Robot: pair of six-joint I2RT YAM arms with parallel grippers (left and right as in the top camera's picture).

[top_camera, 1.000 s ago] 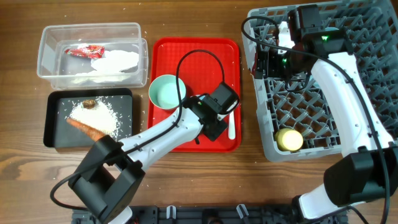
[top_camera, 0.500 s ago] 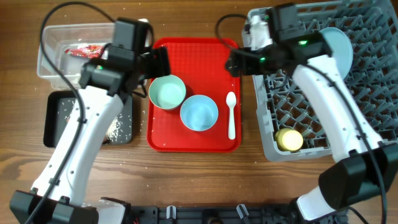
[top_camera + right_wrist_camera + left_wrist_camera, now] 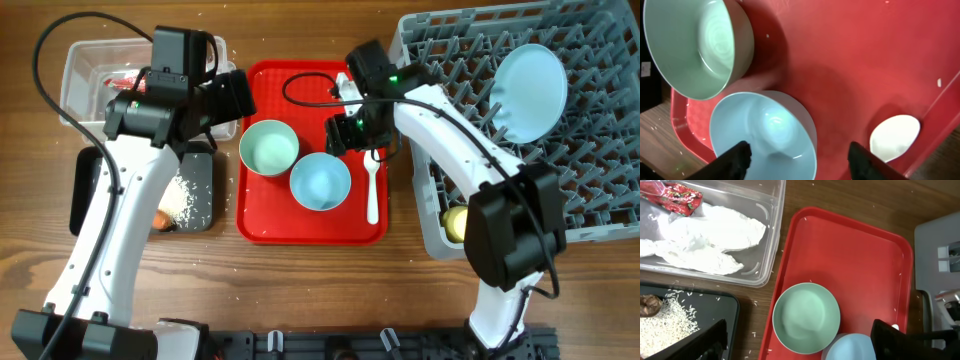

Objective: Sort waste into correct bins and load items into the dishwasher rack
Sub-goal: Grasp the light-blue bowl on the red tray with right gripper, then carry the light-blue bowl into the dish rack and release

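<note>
On the desk [image 3: 300, 300], a red tray [image 3: 312, 82] carries a teal bowl [image 3: 268, 148] and a blue bowl [image 3: 320, 181]; left gripper [image 3: 799, 342] and right gripper [image 3: 799, 159] hover, spread apart.

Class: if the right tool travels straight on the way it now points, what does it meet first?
Probably the near rim of the pale blue round bowl on the flat red plastic tray, though depth is unclear.
</note>
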